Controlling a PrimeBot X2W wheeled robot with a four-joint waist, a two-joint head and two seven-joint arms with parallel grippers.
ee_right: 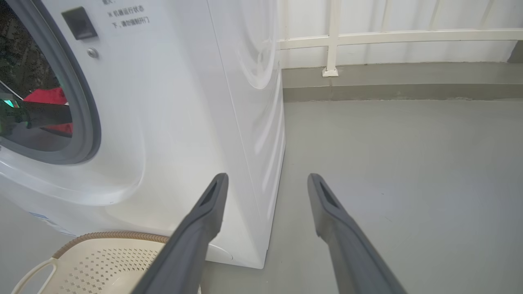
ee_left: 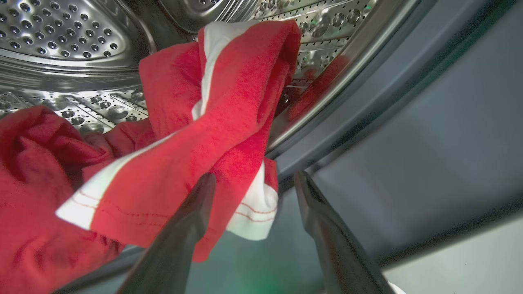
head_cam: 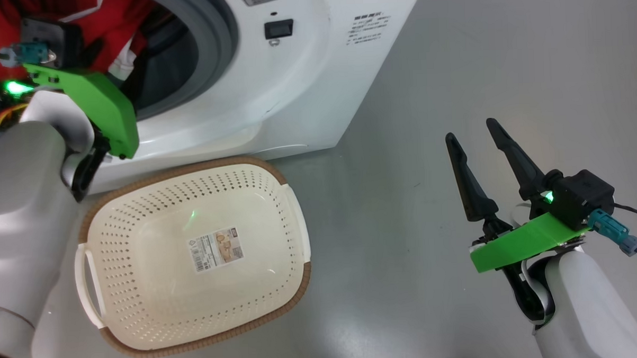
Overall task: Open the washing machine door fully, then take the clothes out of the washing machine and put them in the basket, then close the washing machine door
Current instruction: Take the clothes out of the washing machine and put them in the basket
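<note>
I've got the clothes right in front of my left wrist camera: bright red fabric, a white stripe running down it, and a white hem with red stitching. One piece climbs to 12 o'clock against the perforated steel drum. Its white-trimmed corner hangs down towards 6 o'clock, over the grey rubber ring. More red is bunched at 8 o'clock. All of it sits inside the washing machine, the big white box at 11 o'clock in my head view, its round opening facing me.

The left gripper is at the lip of that opening, fingers apart. The hanging corner falls between them, and the finger at 7 o'clock crosses in front of the hem. I cannot tell whether it touches the cloth; nothing is clamped.

Now the basket. It stands on the floor at 7 o'clock in the head view, just beside the machine's foot. It is cream and perforated, with a brown woven-look rim and a handle at each end. Inside I see a paper label on the bottom and a green glint of light.

The right gripper hangs at 4 o'clock, well apart from the basket and over the floor, fingers spread and holding nothing.
</note>
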